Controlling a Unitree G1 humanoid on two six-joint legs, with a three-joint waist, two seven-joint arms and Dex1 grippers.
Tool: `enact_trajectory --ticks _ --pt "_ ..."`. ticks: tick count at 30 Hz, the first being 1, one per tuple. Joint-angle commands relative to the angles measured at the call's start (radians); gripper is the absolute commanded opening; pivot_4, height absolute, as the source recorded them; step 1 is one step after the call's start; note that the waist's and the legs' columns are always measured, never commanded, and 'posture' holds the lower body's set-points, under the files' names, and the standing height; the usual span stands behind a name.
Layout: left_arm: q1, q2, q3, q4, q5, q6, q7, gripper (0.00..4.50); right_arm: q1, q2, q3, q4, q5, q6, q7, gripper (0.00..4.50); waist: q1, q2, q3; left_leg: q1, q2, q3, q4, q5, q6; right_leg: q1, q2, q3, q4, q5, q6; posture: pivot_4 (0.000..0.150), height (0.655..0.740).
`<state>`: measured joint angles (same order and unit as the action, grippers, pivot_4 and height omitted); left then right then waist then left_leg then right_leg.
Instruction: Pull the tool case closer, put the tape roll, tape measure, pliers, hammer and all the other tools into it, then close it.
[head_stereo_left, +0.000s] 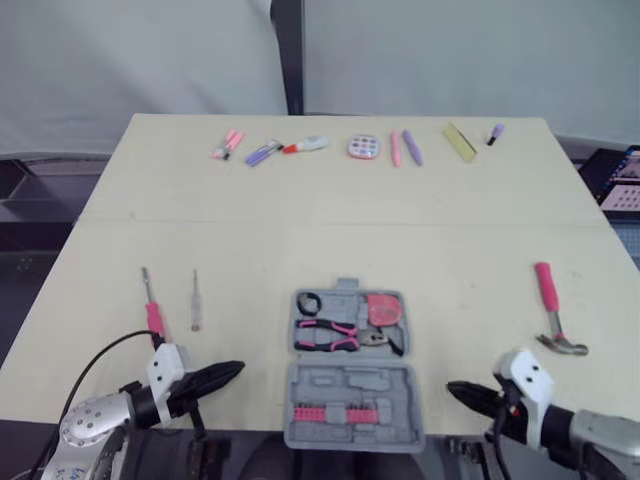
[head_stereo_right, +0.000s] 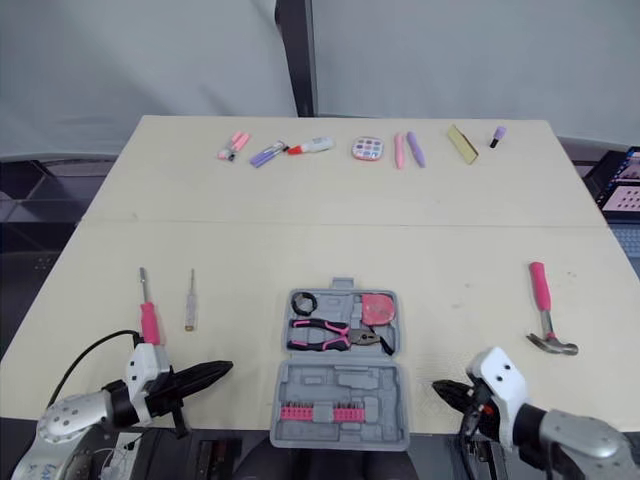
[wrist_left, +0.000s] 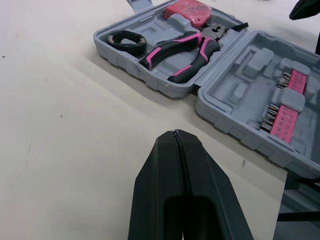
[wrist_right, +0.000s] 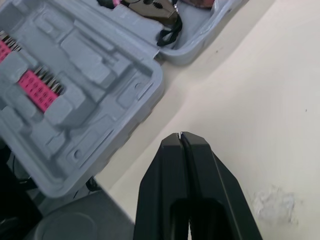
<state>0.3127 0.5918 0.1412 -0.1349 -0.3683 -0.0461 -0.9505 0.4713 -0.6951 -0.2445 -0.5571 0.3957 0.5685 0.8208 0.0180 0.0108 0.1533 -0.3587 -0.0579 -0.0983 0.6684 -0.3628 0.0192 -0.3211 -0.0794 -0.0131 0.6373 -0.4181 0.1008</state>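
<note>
The table (head_stereo_left: 300, 240) carries everything. The tool case (head_stereo_left: 350, 385) lies open at its near edge, between the two arms, so the pull closer looks done and both arms can reach it. The left gripper (head_stereo_left: 238, 368) hovers just left of the case and the right gripper (head_stereo_left: 452, 388) just right of it. Each has its fingers pressed together on nothing, likely a neutral pose between picks. The hammer (head_stereo_left: 549, 300) lies well right of the case, not yet packed. A pink-handled screwdriver (head_stereo_left: 152, 312) and a slim screwdriver (head_stereo_left: 196, 305) lie well left of it. In the case's far half sit the pliers (head_stereo_left: 340, 335), the tape measure (head_stereo_left: 383, 309) and the tape roll (head_stereo_left: 308, 303), each in a moulded recess, presumably so nothing shifts once the case shuts. A row of small items (head_stereo_left: 360, 147) lies far beyond the case.
</note>
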Motion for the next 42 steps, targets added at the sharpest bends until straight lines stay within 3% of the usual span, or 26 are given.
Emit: enact_trajectory --ticks 1,9,14,18,32,42 --pt "-0.012 -0.011 0.009 0.006 0.028 -0.016 0.043 0.0 -0.028 -0.001 0.018 -0.024 0.008 0.038 -0.035 0.05 0.001 0.0 0.0 0.0 0.0 0.0 0.0 0.0 0.0 0.0 0.0 0.0 0.0 0.0 0.0 0.15 0.7134" --pt "0.002 -0.021 0.027 0.011 -0.012 0.03 0.065 0.0 -0.096 0.024 0.063 -0.049 -0.007 0.114 -0.139 0.05 0.003 0.0 0.0 0.0 0.0 0.0 0.0 0.0 0.0 0.0 0.0 0.0 0.001 0.0 0.0 0.15 0.7134" --pt "-0.082 -0.15 -0.148 -0.171 0.073 0.204 0.25 0.0 -0.115 0.046 0.065 -0.078 0.003 0.147 -0.182 0.05 0.009 0.0 0.0 -0.001 -0.001 -0.001 0.003 0.0 0.0 0.0 0.0 0.001 0.002 0.0 0.001 0.15 0.7134" --pt "-0.118 -0.181 -0.216 -0.242 0.097 0.306 0.309 0.0 -0.122 0.047 0.07 -0.092 0.01 0.165 -0.19 0.05 0.003 -0.001 -0.001 -0.001 -0.001 -0.001 0.006 -0.001 0.001 -0.001 0.001 0.001 0.007 0.0 0.001 0.15 0.7134" --pt "-0.167 -0.142 -0.234 -0.343 0.105 0.467 0.37 0.0 -0.167 0.036 0.111 -0.03 -0.025 0.153 -0.185 0.05 0.004 0.0 -0.001 -0.001 0.0 0.0 0.005 -0.001 0.001 -0.001 0.001 0.001 0.007 0.0 0.001 0.15 0.7134" --pt "-0.163 -0.052 -0.2 -0.339 0.091 0.512 0.321 0.0 -0.193 0.036 0.165 0.01 -0.046 0.132 -0.18 0.05 0.004 0.0 -0.001 -0.001 -0.001 0.0 0.005 -0.001 0.001 -0.001 0.001 0.001 0.007 0.0 0.001 0.15 0.7134"
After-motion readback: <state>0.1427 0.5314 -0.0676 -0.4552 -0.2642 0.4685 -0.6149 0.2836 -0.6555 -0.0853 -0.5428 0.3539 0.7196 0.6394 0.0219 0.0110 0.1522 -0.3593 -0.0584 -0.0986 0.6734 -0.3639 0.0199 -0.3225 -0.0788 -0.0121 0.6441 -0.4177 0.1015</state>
